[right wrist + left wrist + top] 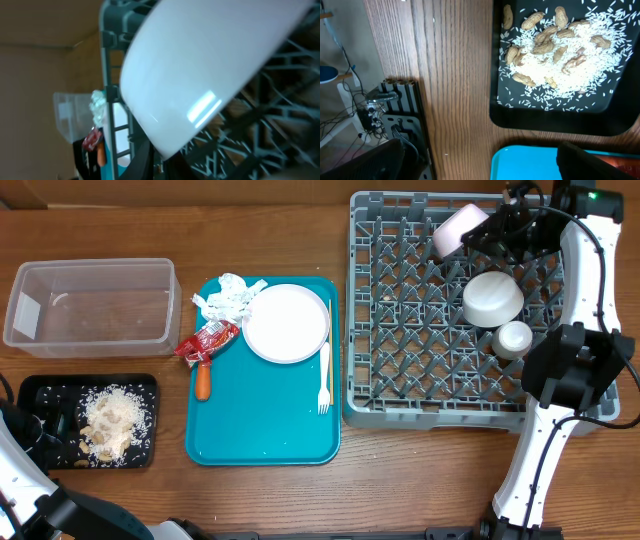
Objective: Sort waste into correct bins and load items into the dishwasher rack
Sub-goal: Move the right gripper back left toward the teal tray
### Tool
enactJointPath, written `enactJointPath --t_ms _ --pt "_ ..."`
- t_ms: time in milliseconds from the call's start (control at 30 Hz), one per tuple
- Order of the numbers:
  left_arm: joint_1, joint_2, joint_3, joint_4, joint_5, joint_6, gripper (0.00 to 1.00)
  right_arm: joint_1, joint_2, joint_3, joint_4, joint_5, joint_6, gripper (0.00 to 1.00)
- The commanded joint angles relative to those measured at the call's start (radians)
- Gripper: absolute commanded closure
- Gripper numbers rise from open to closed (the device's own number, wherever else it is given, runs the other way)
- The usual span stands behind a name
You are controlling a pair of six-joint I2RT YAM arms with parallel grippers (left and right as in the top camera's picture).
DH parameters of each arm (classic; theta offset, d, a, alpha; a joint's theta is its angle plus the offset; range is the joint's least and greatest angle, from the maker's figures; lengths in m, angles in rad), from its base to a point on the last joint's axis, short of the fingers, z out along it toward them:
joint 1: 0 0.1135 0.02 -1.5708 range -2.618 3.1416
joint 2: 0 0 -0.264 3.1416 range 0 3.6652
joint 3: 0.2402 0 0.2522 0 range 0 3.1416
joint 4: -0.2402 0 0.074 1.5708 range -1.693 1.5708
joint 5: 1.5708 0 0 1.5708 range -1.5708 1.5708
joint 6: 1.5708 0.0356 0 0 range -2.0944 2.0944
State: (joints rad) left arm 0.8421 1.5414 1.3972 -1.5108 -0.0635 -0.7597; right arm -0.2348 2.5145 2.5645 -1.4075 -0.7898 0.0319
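Pink bowl (455, 230): tilted on the pegs at the dishwasher rack's (352, 310) far edge
Right gripper (490, 230): at the bowl's rim; nearly shut on it; cannot tell whether it is clamped or loosened
Left gripper (480, 169): fingers spread, empty, beside the black tray (35, 388)
Risk: released while leaning, the bowl may roll against the white bowl (492, 298) or tip over the rack's far wall

A pale, glossy bowl (200, 65) fills the upper right, tilted and blurred, close above the lattice floor of the grey rack (280, 145). Beyond the rack's wall, small and far off on the wooden table (40, 25), are a clear tub (67, 112), a crumpled napkin (98, 107), a red wrapper (90, 140), a carrot (102, 155) and a sliver of white plate (120, 117).
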Motion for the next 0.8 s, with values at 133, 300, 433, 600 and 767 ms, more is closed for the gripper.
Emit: enactJointPath --t_ms 133,300,433,600,767 --pt "-0.006 0.005 0.005 -0.005 0.01 -0.006 0.0 -0.029 -0.124 0.216 -0.18 0.468 0.212 0.48" --pt "-0.006 0.005 0.005 -0.011 0.013 -0.006 0.0 -0.025 -0.177 0.339 -0.286 0.468 0.224 0.16" --pt "-0.006 0.005 0.005 -0.034 0.013 -0.006 0.0 0.024 -0.286 0.339 -0.286 0.463 0.23 0.11" --pt "-0.006 0.005 0.005 -0.08 0.093 -0.004 0.0 0.212 -0.404 0.336 -0.286 0.452 0.223 0.02" --pt "-0.006 0.005 0.005 -0.093 0.105 -0.003 0.0 0.551 -0.416 0.273 -0.286 0.531 0.197 0.0"
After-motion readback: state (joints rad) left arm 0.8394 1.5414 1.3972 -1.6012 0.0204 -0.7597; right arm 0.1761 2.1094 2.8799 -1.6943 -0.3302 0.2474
